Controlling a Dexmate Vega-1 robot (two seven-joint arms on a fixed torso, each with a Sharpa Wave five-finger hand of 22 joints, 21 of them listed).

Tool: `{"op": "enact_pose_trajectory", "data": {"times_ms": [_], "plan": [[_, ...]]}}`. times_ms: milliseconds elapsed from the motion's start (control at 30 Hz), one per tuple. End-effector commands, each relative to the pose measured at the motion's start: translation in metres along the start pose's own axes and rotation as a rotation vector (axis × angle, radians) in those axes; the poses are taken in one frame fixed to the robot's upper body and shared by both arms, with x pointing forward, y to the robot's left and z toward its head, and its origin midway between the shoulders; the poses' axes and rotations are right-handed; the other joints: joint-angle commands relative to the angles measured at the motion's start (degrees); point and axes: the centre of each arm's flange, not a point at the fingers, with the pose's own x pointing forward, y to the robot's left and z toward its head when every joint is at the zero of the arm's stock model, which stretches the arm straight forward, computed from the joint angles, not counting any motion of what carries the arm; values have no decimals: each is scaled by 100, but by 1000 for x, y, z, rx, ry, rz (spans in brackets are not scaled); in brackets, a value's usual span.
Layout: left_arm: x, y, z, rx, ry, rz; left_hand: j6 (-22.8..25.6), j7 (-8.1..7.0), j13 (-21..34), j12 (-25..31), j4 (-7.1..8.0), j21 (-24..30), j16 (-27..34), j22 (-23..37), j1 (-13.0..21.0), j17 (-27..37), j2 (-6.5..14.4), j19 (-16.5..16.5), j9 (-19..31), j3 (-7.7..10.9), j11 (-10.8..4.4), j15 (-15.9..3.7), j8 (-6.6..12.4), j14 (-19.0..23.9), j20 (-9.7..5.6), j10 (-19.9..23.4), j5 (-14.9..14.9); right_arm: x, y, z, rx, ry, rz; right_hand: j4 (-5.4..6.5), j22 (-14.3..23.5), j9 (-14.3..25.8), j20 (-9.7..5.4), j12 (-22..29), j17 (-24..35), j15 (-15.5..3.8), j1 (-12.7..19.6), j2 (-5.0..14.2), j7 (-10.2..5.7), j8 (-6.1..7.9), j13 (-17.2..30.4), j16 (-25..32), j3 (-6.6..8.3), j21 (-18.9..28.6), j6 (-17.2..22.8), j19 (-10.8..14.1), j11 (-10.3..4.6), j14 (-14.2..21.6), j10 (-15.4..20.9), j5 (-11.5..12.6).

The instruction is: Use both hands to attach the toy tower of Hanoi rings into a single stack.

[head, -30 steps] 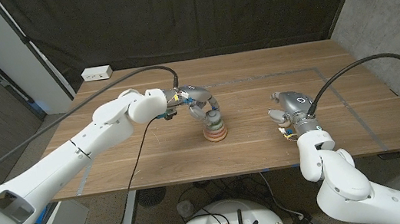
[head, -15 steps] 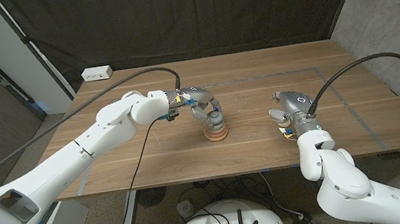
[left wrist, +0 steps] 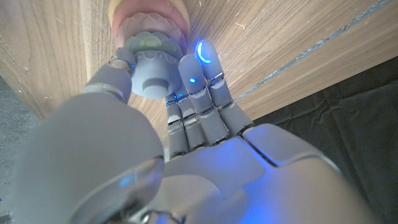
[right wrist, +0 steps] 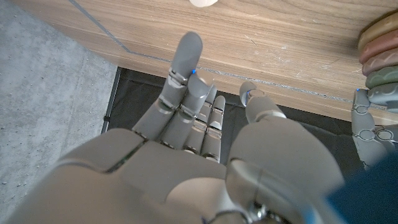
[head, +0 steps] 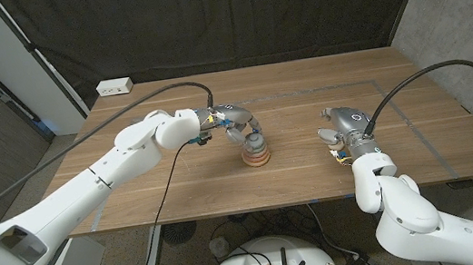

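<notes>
Pastel plastic rings, graded from a broad yellow-orange base up through green to a small grey-blue top piece, are shown as a single stack (head: 255,152) near the middle of the wooden table (head: 171,191). The stack is topped by the left hand (head: 237,123), whose fingers (left wrist: 205,74) are curled down over the uppermost piece; in the left wrist view that grey, ridged cap (left wrist: 151,67) is seen pinched between thumb and fingers, with a pale green ring (left wrist: 148,42) directly beneath it. The grip from above is judged to serve for pressing the cap home on the stack, so the assembly appears to be close to finished.

The right hand (head: 343,131) is held well apart, to the right of the stack, with nothing in it. Its fingers (right wrist: 184,59) are seen loosely extended and slightly parted in the right wrist view, and the hand is judged to be waiting, though a loose cream piece lies near it. The hand does not touch the table.

The table is of mid-brown wood with visible grain, crossed by a thin taped line (head: 425,138) near its right end. A white power strip (head: 114,87) lies at the far left corner. A black curtain (head: 221,15) is hung behind the table, a grey concrete wall (head: 467,1) stands at the right, and black cables (head: 123,106) are run along both arms.
</notes>
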Motion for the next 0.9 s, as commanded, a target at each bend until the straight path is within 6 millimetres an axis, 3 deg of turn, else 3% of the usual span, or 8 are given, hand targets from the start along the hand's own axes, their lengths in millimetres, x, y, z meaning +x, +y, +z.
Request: {"op": "enact_pose_trajectory", "data": {"times_ms": [33,433,567,900], "plan": [[-2,-10,-5,-29,11,-12,45,-23,40,17,6,8,14,18,22,20,91,68,24,36,-470,-435,21,63,-735,509,27,0,1,-1,-4,4,12,5,16,8,-217,1,10,-145,-63,7,-6,-26,15,21,43,-8,53,23,-21,11,45,39],[-2,-7,-3,-4,18,-24,-145,-41,78,-56,35,-27,-11,10,-117,-2,-34,36,24,-55,-454,-434,-50,8,-731,339,7,-1,2,-2,12,6,17,7,16,8,-218,3,31,-143,-73,15,-10,-30,19,43,54,-4,51,28,-24,29,58,41],[-2,-4,-2,11,21,-43,-366,29,84,-147,42,-74,-62,10,-192,-30,-88,-45,20,-95,-342,-433,-109,-91,-714,103,8,-1,2,-2,17,4,18,7,16,8,-217,4,33,-142,-77,16,-1,-29,22,45,58,-5,58,27,-23,27,59,42],[-3,0,4,61,45,-59,-754,72,132,-232,70,-151,-120,13,-354,-29,-135,-194,10,-165,-239,-429,-137,-295,-645,-349,2,-2,3,-3,31,4,19,7,15,9,-218,-1,25,-142,-86,19,-5,-31,26,39,67,-4,59,27,-22,12,49,44]]}}
